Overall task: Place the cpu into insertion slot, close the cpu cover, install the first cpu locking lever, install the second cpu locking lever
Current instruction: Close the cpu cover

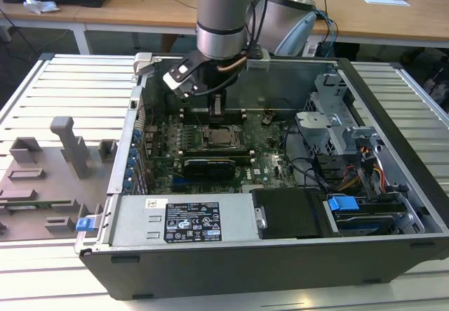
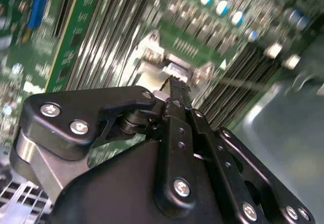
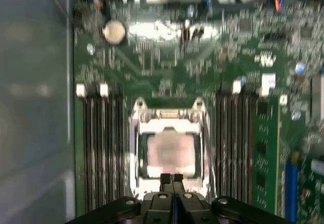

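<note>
One cpu [image 3: 169, 153] seated, cpu cover [image 3: 135, 148] apparently down, gripper [image 3: 172, 179] at the socket's rim.
Pale-topped and flat, the chip lies in the insertion slot [image 3: 169, 114], mid-motherboard [image 3: 167, 67] and well clear of the board's edges, between two banks of memory slots [image 3: 101, 148]. The levers are too unclear to judge. I judge the chip light, thin, stiff and fragile underneath, best taken by its opposite side edges and never pressed on its face. The gripper hangs just over one rim of the slot, fingers pressed together with nothing between them.
</note>
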Controlling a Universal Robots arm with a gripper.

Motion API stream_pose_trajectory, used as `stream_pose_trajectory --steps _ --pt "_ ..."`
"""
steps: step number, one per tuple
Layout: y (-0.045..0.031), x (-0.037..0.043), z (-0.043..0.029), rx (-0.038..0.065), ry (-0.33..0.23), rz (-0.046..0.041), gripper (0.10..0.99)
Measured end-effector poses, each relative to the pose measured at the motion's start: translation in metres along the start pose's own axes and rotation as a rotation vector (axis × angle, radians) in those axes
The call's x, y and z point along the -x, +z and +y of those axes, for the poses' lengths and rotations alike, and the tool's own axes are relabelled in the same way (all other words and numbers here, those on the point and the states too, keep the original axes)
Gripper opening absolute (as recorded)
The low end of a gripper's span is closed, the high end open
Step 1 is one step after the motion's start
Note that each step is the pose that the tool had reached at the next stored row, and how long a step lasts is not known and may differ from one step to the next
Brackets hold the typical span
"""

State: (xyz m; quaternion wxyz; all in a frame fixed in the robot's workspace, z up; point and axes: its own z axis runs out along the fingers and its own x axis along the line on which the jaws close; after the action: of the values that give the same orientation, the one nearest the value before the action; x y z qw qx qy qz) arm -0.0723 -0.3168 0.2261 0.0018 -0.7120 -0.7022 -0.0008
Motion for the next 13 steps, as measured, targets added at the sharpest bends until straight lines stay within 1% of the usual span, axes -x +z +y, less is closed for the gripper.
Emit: stream_pose_trajectory --steps 1,2,8,10,12,13 --pt "0.0041 0.0001 -0.0055 0.0 0.0 0.0 0.106" --pt "0.0072 0.0001 -0.0063 0.0 0.0 -0.0001 0.106" --pt "0.0189 0.0002 -0.0064 0.0 0.0 0.0001 0.106" --pt "0.0213 0.0003 -0.0068 0.0 0.0 -0.0008 0.106" --pt "0.0217 0.0003 -0.0071 0.0 0.0 -0.0004 0.106" --pt "0.0218 0.0004 -0.0064 -0.001 0.0 0.0026 0.106"
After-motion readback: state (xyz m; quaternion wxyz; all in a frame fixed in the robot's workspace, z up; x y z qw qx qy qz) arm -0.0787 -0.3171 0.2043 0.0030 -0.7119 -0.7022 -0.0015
